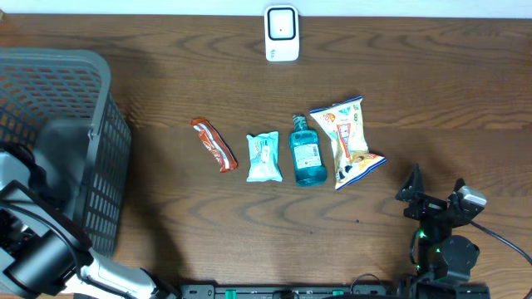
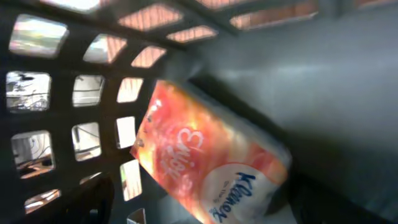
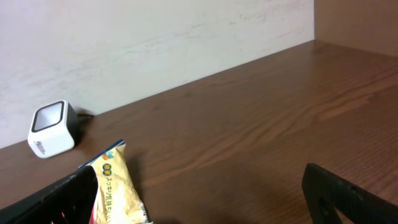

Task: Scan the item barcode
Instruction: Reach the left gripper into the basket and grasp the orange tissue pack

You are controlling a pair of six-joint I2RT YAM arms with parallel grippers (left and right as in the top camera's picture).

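The tissue pack (image 2: 211, 171) is blurred; the snack bag (image 3: 115, 186) is cut off below

The right arm (image 1: 445, 253), well to the right of the basket (image 1: 58, 75), is matt black, with a small green light (image 1: 422, 235), a grey camera block (image 1: 470, 198) and a thin black cable (image 1: 503, 239). Its fingers (image 3: 348, 196) are flat black blades. The left arm (image 1: 37, 253), beside the basket's near wall, has black joints and pale grey-white links.
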